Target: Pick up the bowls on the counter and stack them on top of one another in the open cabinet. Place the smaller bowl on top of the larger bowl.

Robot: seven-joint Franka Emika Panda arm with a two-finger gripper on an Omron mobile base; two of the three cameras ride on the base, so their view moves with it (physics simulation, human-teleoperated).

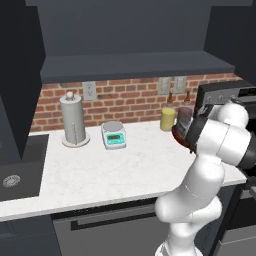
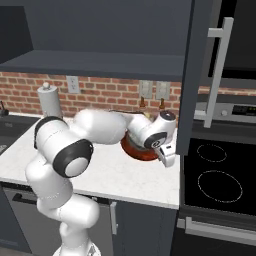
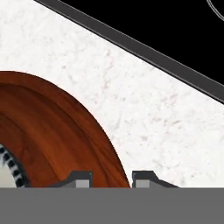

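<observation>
**Gripper straddling the rim of the red-brown bowl**

In the left base view, I am seeing the arm rising at the lower right of the frame and bending over the white marble counter (image 1: 100, 175). The larger bowl (image 1: 178, 136) is peeking out as a red-brown sliver at the right centre, mostly hidden behind the arm. A yellow container (image 1: 168, 119) is standing just above it by the brick wall, with a kitchen scale (image 1: 113, 134) and a paper towel holder (image 1: 74, 120) further left. The open cabinet (image 1: 135, 65) is spanning the top of the frame.

In the right base view, I am looking at the gripper (image 2: 168, 159) pointing down at the centre of the frame, right at the near edge of the larger bowl (image 2: 134, 149). A black stovetop (image 2: 217, 175) is lying to the right.

In the hand view, the larger bowl (image 3: 52, 131) is filling the lower left, and the smaller bowl (image 3: 8, 170) is showing at the far left edge, sitting inside it. The fingertips (image 3: 83, 179) are standing apart, one on either side of the rim; I cannot tell whether they are gripping it.
</observation>
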